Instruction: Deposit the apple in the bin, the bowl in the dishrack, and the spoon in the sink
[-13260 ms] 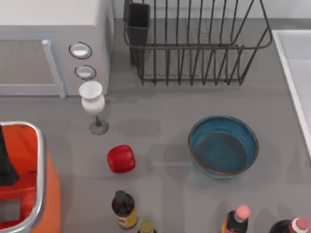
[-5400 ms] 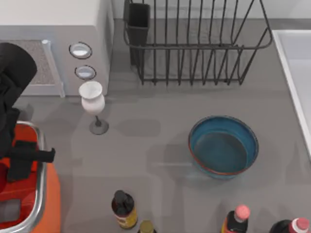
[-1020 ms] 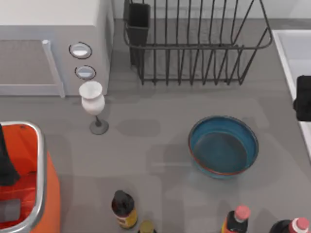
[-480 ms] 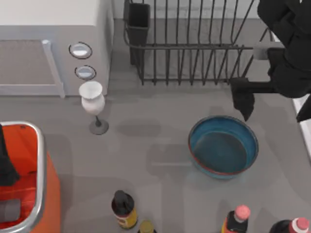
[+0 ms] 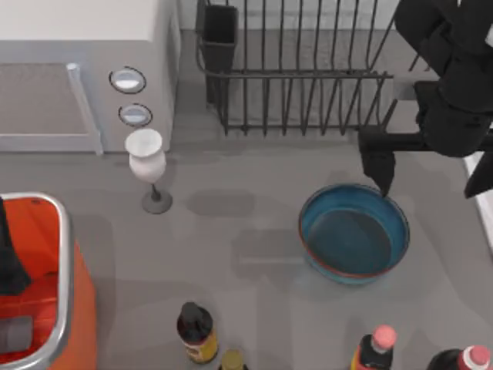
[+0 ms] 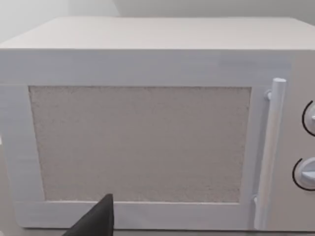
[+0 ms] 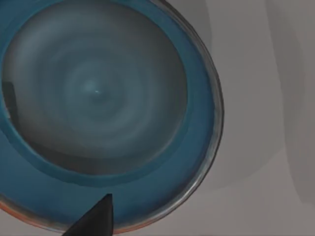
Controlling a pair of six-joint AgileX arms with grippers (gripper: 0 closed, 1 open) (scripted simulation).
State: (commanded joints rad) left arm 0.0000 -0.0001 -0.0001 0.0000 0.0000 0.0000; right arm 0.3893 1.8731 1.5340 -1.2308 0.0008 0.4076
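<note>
The blue bowl [image 5: 354, 231] with its reddish rim sits upright on the table, right of centre, and spreads across the right wrist view [image 7: 98, 98]. My right gripper [image 5: 428, 176] hovers open just beyond the bowl's far right rim, one fingertip [image 5: 379, 171] over the rim's far edge. The black wire dishrack [image 5: 308, 77] stands behind it. A strip of the white sink [image 5: 485, 216] shows at the right edge. My left arm [image 5: 8, 258] rests over the orange bin [image 5: 65, 270], with one fingertip [image 6: 101, 219] facing the microwave. The apple and the spoon are out of view.
A white microwave [image 5: 77, 69] fills the back left, and a white goblet [image 5: 148, 166] stands in front of it. Bottles line the front edge: a dark one [image 5: 198, 331] and two pink-capped ones [image 5: 375, 347] [image 5: 466, 358].
The apple has gone from the table and the left arm has pulled back over the bin. My right arm came in from the right edge and now hangs over the bowl's far rim.
</note>
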